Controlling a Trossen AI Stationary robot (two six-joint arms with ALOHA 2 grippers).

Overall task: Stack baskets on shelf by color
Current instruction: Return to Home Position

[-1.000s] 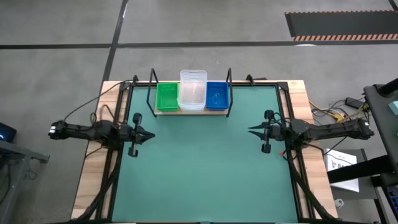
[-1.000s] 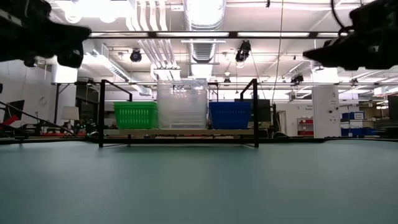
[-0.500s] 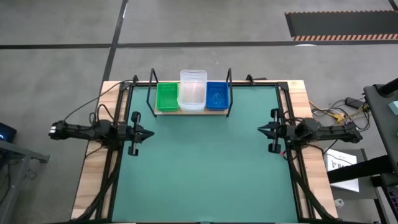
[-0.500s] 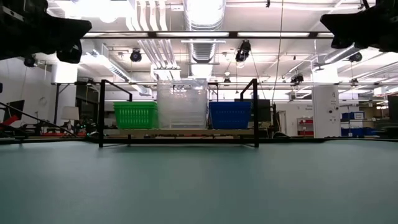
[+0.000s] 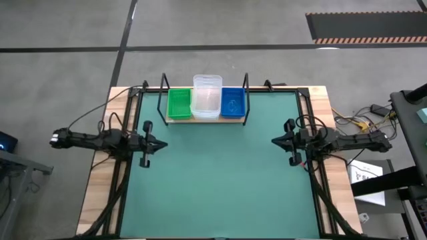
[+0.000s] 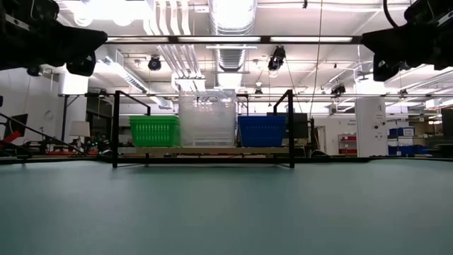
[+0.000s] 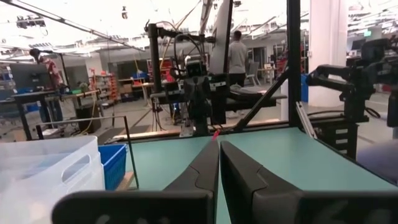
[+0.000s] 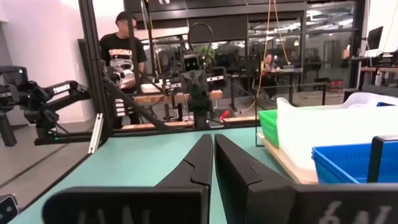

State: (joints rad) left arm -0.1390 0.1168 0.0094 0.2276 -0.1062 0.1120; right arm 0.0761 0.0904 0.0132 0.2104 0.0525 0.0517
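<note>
Up close, both hands were empty. My left gripper (image 5: 161, 143) hung at the left-centre of the high picture. Its fingers (image 7: 202, 168) were pressed together with barely a hairline between them, gripping nothing and held up off the green mat (image 5: 220, 190). My right gripper (image 5: 273, 141) faced it from the right-centre, its fingers (image 8: 196, 165) likewise closed to a slit on nothing. The two tips pointed at each other across the mat, well apart.

Farther back, at the upper centre of the high picture, the shelf (image 5: 205, 119) stood along the mat's far edge, well apart from both grippers. On it the green basket (image 5: 179, 104) stood at the left, the clear basket (image 5: 207, 97) in the middle and the blue basket (image 5: 232, 102) at the right. They sat side by side between the black wire uprights (image 5: 246, 93). In the low picture the clear one rose higher than its neighbours.

Beyond the table, a person in a dark shirt (image 8: 124, 56) stood at the upper left of the right wrist picture.

A second before, my right arm had reached out longer toward the picture's right edge, with its tip slightly nearer the centre. By this moment it had drawn in shorter. The left arm and the baskets had not shifted.
</note>
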